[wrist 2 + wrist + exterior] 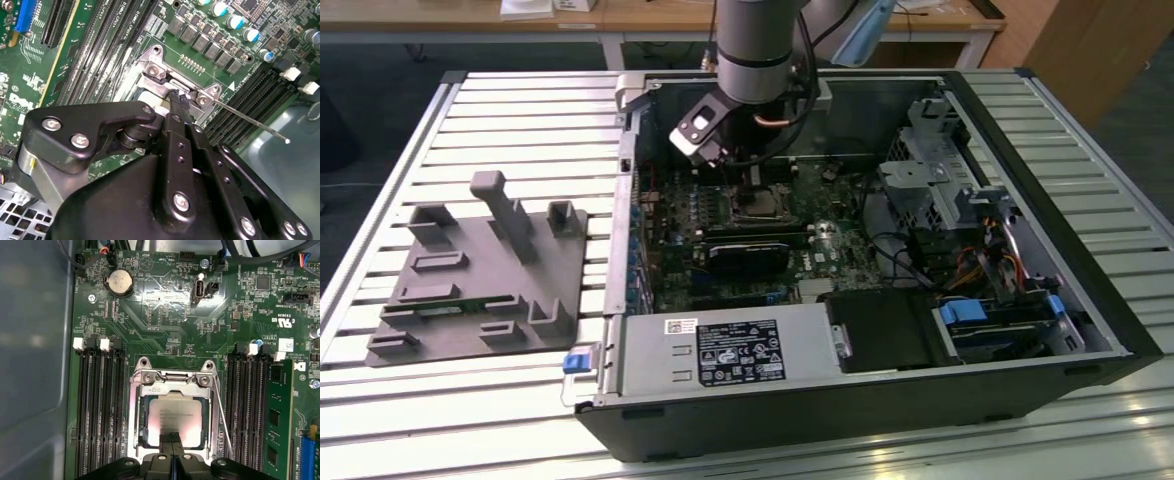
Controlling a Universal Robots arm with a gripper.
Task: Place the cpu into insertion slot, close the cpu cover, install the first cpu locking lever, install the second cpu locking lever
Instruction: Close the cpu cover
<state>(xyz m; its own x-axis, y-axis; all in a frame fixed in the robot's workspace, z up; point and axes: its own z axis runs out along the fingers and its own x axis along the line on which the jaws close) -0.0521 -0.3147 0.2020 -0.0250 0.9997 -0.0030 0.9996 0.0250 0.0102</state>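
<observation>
**Socket area, arm over the open case.** In the exterior view you see the arm reaching down into the open computer case (1067,300), which lies on the slatted table (520,110). A grey fixture (480,270) sits on the table at the exterior view's left.

(a) The gripper (172,440) has its two fingers pressed together with nothing visible between them. The tips stand over the edge of the cpu (175,412), but you cannot tell whether they touch it.

(b) The cpu lies flat inside the insertion slot (132,405), its grey top showing through the window of the cpu cover (190,389). The cover lies down over the socket, with its hinge end on the side away from the fingertips.

(c) One locking lever (222,420), a thin metal rod, slants away from the side of the socket and is not tucked under a catch. In the second wrist view you can follow it (250,120) out past the gripper (177,97) to its small rounded end, over the memory slots.

(d) Around the socket, the green motherboard (165,305) carries black memory slots (97,410) on both sides (one holds a green memory module (277,415)) and a coin cell (120,282).
</observation>
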